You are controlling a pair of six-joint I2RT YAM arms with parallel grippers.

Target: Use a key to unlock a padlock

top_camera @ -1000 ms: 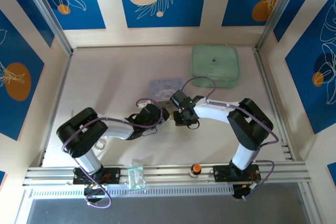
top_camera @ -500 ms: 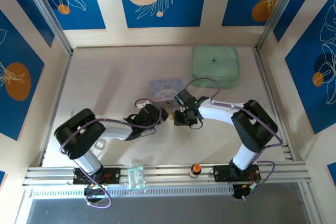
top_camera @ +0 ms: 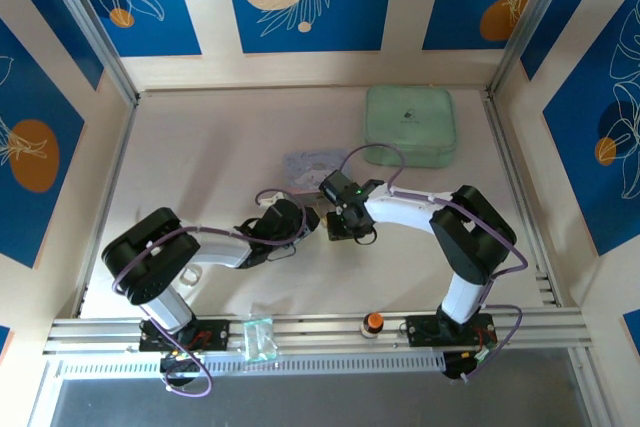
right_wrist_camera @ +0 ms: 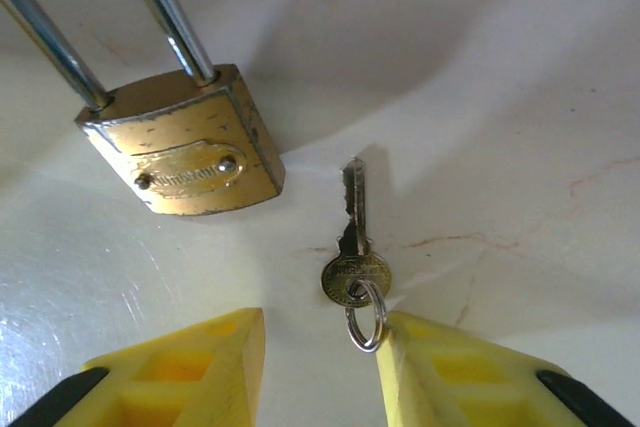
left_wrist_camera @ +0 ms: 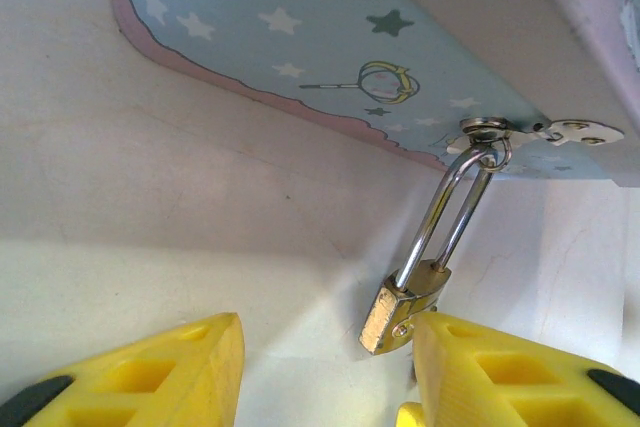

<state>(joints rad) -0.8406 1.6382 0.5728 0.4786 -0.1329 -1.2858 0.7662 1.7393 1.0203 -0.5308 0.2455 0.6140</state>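
Right wrist has shifted back left in the last second, so your right fingers [right_wrist_camera: 470,372] now sit open astride the key [right_wrist_camera: 352,232], flat on the table [right_wrist_camera: 520,97] just beside the padlock [right_wrist_camera: 190,152]. Nothing gripped. Left fingers [left_wrist_camera: 500,372] are open too, padlock body at one's inner edge. Looks lined up for the key pick.

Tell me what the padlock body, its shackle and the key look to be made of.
Padlock body: probably brass, a dull yellow-gold, scuffed and scratched, with two small rivets on its face.
Shackle: polished steel or chrome plating, judging by its bright, mirror-like silver bars.
Key: pale silvery metal, slightly yellowish at the stamped head, possibly nickel-plated brass.
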